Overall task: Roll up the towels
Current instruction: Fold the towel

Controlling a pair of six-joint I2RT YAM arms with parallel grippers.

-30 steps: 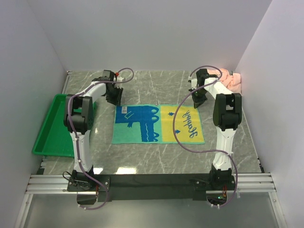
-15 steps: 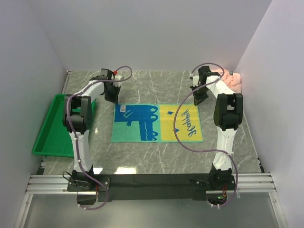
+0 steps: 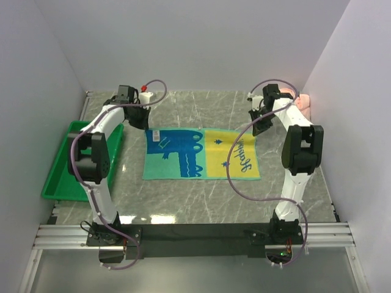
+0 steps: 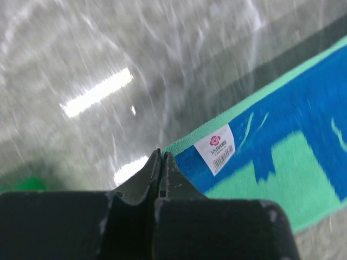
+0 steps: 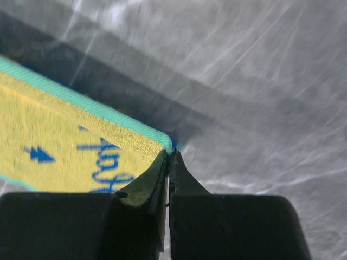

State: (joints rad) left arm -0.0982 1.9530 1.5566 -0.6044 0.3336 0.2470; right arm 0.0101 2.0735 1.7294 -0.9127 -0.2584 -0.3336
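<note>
A towel (image 3: 201, 154), blue and green on the left half and yellow with blue writing on the right, lies spread in the middle of the table. My left gripper (image 3: 142, 122) is shut on its far left corner; in the left wrist view the shut gripper (image 4: 161, 154) pinches the green edge beside a white label (image 4: 217, 147). My right gripper (image 3: 259, 125) is shut on the far right corner; in the right wrist view the shut gripper (image 5: 171, 153) pinches the corner of the yellow part (image 5: 65, 135), which casts a shadow on the table.
A green tray (image 3: 70, 165) stands at the left edge of the table. Pink towels (image 3: 302, 102) lie bunched in the far right corner behind the right arm. White walls close in the table on three sides.
Both grippers have risen, holding the towel's far corners. The towel has slid away from the arm bases and its far edge is lifted off the table.
</note>
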